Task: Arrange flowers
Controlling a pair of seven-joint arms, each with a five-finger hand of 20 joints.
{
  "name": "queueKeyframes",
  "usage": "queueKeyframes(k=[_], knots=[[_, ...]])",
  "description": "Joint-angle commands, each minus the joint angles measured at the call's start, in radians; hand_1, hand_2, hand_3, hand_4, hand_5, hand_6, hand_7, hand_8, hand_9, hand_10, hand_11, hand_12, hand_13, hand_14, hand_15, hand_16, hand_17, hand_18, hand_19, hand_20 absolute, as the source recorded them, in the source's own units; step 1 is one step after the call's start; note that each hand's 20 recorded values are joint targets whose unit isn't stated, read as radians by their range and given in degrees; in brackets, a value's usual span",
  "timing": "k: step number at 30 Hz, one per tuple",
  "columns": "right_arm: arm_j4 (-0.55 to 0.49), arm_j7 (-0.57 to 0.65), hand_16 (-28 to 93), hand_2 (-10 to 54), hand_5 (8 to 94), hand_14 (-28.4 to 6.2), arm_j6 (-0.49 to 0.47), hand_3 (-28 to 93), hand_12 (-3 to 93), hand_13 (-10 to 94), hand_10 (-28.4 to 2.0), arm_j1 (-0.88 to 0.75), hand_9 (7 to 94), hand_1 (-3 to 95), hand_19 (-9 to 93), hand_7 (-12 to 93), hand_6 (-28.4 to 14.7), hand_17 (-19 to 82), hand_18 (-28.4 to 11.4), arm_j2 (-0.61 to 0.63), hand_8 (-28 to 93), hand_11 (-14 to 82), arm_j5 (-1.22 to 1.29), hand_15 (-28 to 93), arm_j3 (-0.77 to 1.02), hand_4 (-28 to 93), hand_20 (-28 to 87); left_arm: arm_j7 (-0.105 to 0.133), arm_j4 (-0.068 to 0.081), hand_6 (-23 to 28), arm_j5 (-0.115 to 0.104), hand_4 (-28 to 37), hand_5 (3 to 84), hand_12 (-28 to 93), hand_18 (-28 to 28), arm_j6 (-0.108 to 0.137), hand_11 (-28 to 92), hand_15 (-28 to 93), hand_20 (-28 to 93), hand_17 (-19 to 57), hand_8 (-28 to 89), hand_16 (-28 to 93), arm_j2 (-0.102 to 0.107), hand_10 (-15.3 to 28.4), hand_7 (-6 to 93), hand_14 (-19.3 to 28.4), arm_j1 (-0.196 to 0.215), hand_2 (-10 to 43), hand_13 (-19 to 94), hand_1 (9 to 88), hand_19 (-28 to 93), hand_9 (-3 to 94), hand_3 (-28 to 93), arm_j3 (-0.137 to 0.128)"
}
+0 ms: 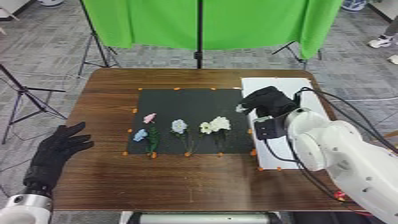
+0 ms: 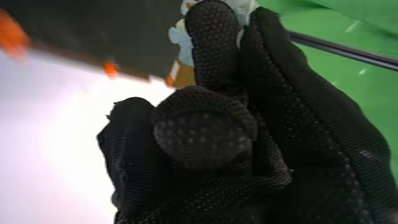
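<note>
black-gloved, my right hand [image 1: 269, 101] is pinching a pale flower [image 1: 241, 108] by the white sheet [image 1: 274, 83]; i'm judging this as placing, next needing gentle lowering and release.

No text, number or sign is legible

The mat [image 1: 195, 100] is black, the sheet [image 1: 282, 90] white, the backdrop [image 1: 160, 20] green, the table [image 1: 98, 175] brown.
</note>
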Motion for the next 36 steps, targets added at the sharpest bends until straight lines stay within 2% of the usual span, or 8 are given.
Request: queueKeyframes(k=[1, 9, 17, 20, 24, 31, 36], knots=[[0.001, -0.001, 36, -9.5, 79.4, -1.4, 0.018, 57, 40.4, 92, -9.2, -0.098, 91.0, 65.0, 93, 21, -0.3, 64, -13.1, -0.055, 7, 8.3, -0.093, 57, -0.014, -18, 50, -0.010, 0.001, 6.1, 0.004, -28.3, 44.6, 9, 16.8, -0.009, 18, 26, 17, 6.2, -6, -4, -0.004, 16.6, 7.9, 21.7, 0.006, 24.8, 43, 17.2, 20, 48.5, 59, 0.001], [0.019, -0.006, 36, -9.5, 78.9, -1.6, -0.002, 57, 40.4, 93, -9.7, -0.080, 90.7, 62.8, 93, 21, -0.6, 64, -13.3, -0.057, 7, 8.2, -0.090, 56, -0.033, -17, 49, -0.013, 0.001, 6.1, 0.004, -28.3, 44.6, 9, 16.7, -0.013, 18, 27, 17, 6.2, -6, -4, -0.008, 16.5, 8.0, 21.7, 0.008, 25.1, 42, 17.4, 20, 48.4, 58, -0.001], [0.021, -0.008, 36, -9.5, 73.5, -2.4, -0.022, 56, 44.2, 91, -9.4, -0.096, 89.0, 58.0, 93, 20, -0.3, 63, -14.3, -0.043, 6, 11.2, -0.109, 57, -0.042, -15, 50, -0.015, 0.002, 6.1, 0.005, -28.3, 44.6, 9, 16.7, -0.014, 18, 27, 16, 6.1, -6, -4, -0.008, 16.6, 7.9, 21.8, 0.005, 25.0, 42, 17.0, 20, 48.4, 59, 0.002], [0.037, -0.002, 36, -9.5, 72.4, -2.6, -0.055, 55, 41.5, 91, -9.7, -0.088, 87.4, 56.2, 93, 19, -0.4, 63, -14.6, -0.046, 6, 15.3, -0.128, 58, -0.042, -14, 51, -0.016, 0.001, 6.1, 0.004, -28.3, 44.6, 9, 16.7, -0.016, 18, 27, 16, 6.0, -6, -4, -0.009, 16.6, 7.9, 21.8, 0.007, 25.0, 42, 17.1, 20, 48.4, 59, -0.002], [0.031, -0.007, 36, -9.5, 70.7, -2.7, -0.055, 60, 38.2, 91, -10.6, -0.099, 85.6, 51.5, 93, 18, -0.3, 62, -14.8, -0.027, 4, 20.8, -0.143, 58, -0.048, -16, 51, -0.016, 0.001, 6.1, 0.004, -28.3, 44.6, 9, 16.7, -0.014, 18, 27, 16, 6.0, -6, -4, -0.008, 16.6, 7.9, 21.9, 0.007, 24.9, 42, 17.0, 20, 48.4, 59, -0.002], [0.033, -0.013, 35, -9.5, 69.5, -3.1, -0.060, 63, 36.0, 90, -11.3, -0.100, 84.6, 48.7, 93, 17, 0.0, 62, -15.0, -0.007, 2, 24.2, -0.156, 58, -0.043, -16, 51, -0.014, -0.001, 6.0, 0.004, -28.3, 44.6, 9, 16.7, -0.011, 18, 27, 16, 5.9, -6, -4, -0.008, 16.6, 7.9, 21.9, 0.011, 24.8, 42, 17.0, 20, 48.4, 59, -0.003], [0.024, -0.038, 35, -9.5, 68.6, -3.3, -0.040, 64, 32.0, 90, -12.0, -0.118, 83.4, 46.8, 93, 18, 0.3, 62, -15.1, -0.005, -2, 28.1, -0.187, 59, 0.028, -17, 51, -0.013, -0.004, 6.0, 0.004, -28.3, 44.6, 9, 16.7, -0.010, 18, 27, 16, 5.9, -6, -4, -0.010, 16.6, 7.9, 21.9, 0.017, 24.8, 42, 17.2, 20, 48.4, 59, -0.004]])
